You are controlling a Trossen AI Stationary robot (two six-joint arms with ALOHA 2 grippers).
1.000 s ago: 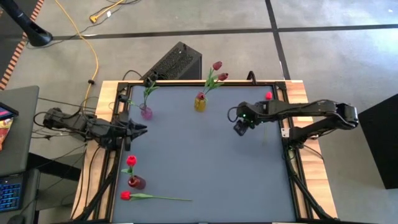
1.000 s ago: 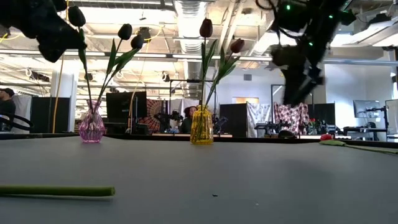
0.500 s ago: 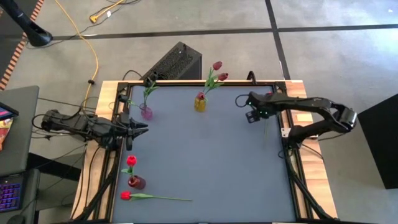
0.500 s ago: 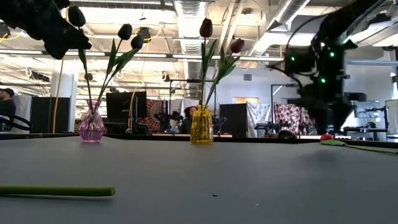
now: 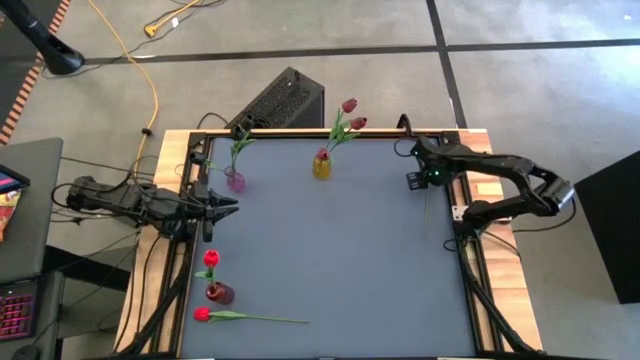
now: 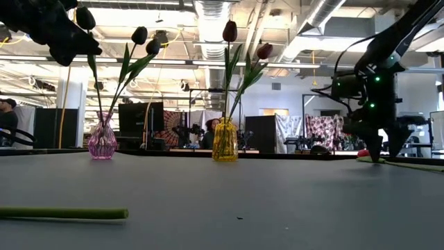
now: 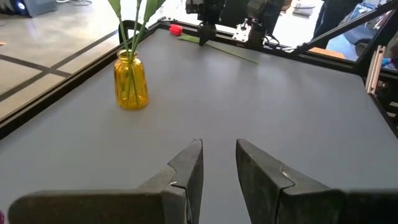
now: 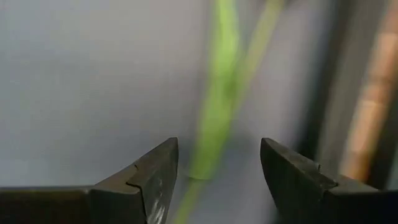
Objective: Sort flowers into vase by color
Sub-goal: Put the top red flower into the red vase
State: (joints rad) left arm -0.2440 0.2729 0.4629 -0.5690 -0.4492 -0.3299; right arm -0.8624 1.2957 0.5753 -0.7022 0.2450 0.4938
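High view: the right gripper [image 5: 426, 180] hangs low at the table's [image 5: 330, 250] far right corner, its fingers [image 8: 152, 177] spread apart astride the green stem of a red flower [image 7: 176, 29] lying flat there. The left gripper [image 7: 217, 165] waits at the left edge, fingers slightly apart and empty. Other flowers stand in the pink vase [image 5: 235, 181], the yellow vase [image 5: 322, 166] and the red vase [image 5: 219, 293]; one red tulip [image 5: 245, 316] lies near the front.
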